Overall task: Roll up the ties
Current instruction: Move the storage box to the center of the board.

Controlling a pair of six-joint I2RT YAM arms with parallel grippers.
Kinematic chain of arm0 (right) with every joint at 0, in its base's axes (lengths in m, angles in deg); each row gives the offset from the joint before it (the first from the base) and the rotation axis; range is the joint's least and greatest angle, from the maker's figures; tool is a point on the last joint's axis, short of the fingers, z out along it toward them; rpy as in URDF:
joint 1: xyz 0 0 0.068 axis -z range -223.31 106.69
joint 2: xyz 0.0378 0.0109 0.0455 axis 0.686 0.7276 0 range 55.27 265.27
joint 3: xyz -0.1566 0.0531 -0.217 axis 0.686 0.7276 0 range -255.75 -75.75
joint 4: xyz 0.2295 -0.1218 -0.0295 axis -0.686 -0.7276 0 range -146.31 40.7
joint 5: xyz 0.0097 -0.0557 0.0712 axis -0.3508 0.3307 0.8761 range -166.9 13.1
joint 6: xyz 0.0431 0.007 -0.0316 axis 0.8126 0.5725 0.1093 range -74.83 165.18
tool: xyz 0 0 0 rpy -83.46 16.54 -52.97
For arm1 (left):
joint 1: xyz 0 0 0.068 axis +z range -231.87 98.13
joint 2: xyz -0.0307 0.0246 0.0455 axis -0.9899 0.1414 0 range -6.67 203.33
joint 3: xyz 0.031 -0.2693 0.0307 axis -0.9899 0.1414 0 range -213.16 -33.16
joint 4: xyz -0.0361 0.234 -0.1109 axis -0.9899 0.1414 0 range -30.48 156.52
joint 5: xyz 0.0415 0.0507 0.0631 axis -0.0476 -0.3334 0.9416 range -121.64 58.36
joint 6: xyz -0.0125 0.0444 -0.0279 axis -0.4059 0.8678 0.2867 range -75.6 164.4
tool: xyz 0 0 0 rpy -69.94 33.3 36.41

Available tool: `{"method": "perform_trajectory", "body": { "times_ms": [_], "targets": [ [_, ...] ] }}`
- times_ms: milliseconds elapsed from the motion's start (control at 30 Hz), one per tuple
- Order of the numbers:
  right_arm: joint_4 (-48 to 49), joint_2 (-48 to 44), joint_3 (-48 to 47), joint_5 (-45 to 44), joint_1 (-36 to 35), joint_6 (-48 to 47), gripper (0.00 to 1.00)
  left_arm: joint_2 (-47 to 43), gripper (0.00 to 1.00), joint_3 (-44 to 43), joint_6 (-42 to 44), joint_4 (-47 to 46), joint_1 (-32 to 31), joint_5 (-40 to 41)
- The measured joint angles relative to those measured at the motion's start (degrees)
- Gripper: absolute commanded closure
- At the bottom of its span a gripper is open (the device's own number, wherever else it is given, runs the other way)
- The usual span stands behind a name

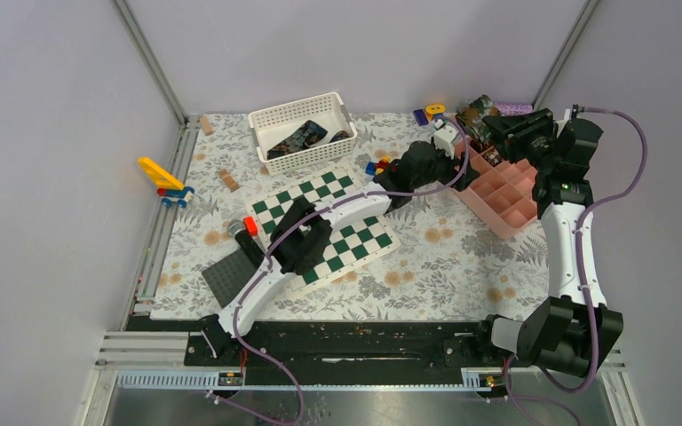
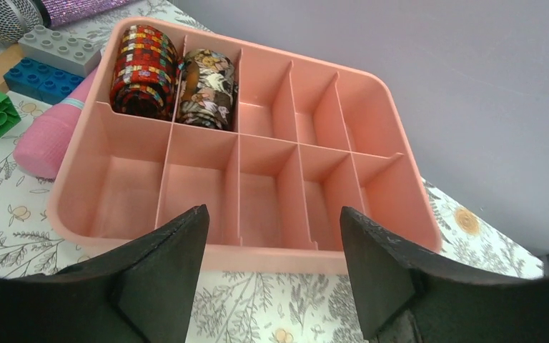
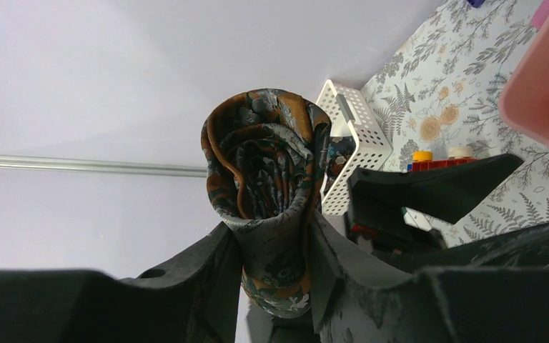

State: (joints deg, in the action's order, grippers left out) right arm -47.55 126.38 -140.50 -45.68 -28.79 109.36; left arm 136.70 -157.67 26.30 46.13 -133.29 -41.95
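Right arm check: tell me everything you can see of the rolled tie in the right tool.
The rolled tie is a tight coil of woven-looking fabric, grey-teal with rust-orange flowers. Its spiral layers show at the open end, which faces the wrist camera. The right tool is shut on its lower part, clamping it from both sides; the upper part stands clear of the fingertips. From above, it is near the far end of the pink tray; only the tool seems to touch it.

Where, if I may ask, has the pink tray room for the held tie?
For the rolled tie, the whole near row of the tray is bare, as are three far cells right of the brown floral roll. The far left corner is crowded by the red checked roll.
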Motion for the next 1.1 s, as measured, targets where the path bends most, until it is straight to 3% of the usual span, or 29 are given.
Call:
{"method": "perform_trajectory", "body": {
  "times_ms": [267, 467, 600, 867, 1100],
  "targets": [
    [-0.15, -0.04, -0.35, 1.46, 0.81, 0.63, 0.6, 6.84, 0.32, 0.11, -4.5, -9.31, 0.24, 3.26],
    [-0.17, -0.04, -0.87, 1.68, 1.92, 1.29, 0.6, 10.03, 0.34, -3.02, -7.52, -11.06, 0.0, 5.62],
    [-0.17, -0.02, -0.96, 2.4, 2.56, 1.73, 0.6, 10.75, 0.42, -5.49, -8.28, -11.1, -0.66, 7.54],
    [-0.15, -0.02, -0.96, 2.99, 3.65, 2.12, 0.6, 10.71, 0.52, -8.7, -12.15, -3.26, -1.57, 13.46],
    [0.2, -0.02, -0.96, 3.8, 4.52, 2.4, 0.6, 4.7, 0.45, 0.55, -23.12, 1.49, -1.53, 19.63]
  ]
}}
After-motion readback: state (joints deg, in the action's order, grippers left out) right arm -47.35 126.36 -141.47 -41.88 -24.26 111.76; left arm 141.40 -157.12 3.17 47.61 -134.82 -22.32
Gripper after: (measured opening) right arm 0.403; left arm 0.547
